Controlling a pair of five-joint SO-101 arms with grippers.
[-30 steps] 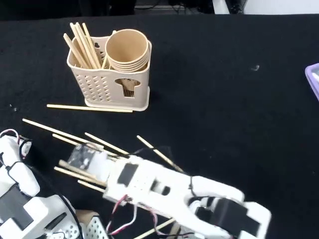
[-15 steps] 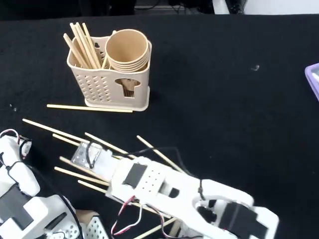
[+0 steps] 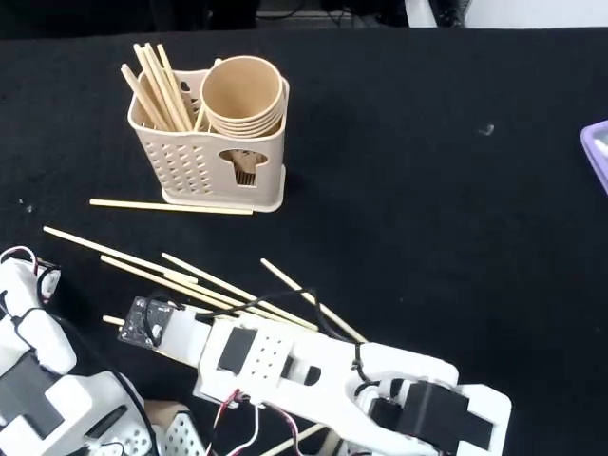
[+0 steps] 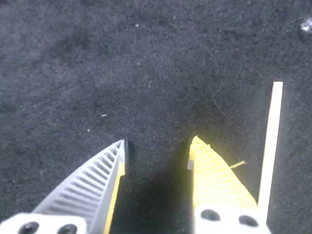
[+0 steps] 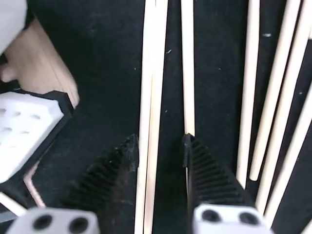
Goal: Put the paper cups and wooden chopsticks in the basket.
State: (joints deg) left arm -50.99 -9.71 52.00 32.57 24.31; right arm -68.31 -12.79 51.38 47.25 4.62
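Note:
The beige basket (image 3: 204, 161) stands at the back left, holding a stack of paper cups (image 3: 242, 90) and several upright chopsticks (image 3: 152, 81). Several loose wooden chopsticks (image 3: 190, 275) lie fanned on the black cloth in front of it, and one more chopstick (image 3: 171, 205) lies along the basket's base. My right gripper (image 3: 138, 323) (image 5: 158, 146) is low over the near end of the fan, open, with a pair of chopsticks (image 5: 150, 97) between its fingers and another chopstick (image 5: 187, 73) at one fingertip. My left gripper (image 4: 158, 144) is open over bare cloth beside one chopstick (image 4: 270, 141).
The left arm (image 3: 38, 380) sits at the near left corner, with a tan cup-like thing (image 3: 166, 413) (image 5: 44, 63) beside it. A purple object (image 3: 597, 152) pokes in at the right edge. The right half of the cloth is bare.
My right gripper has opened over the loose chopsticks. The left arm has not moved.

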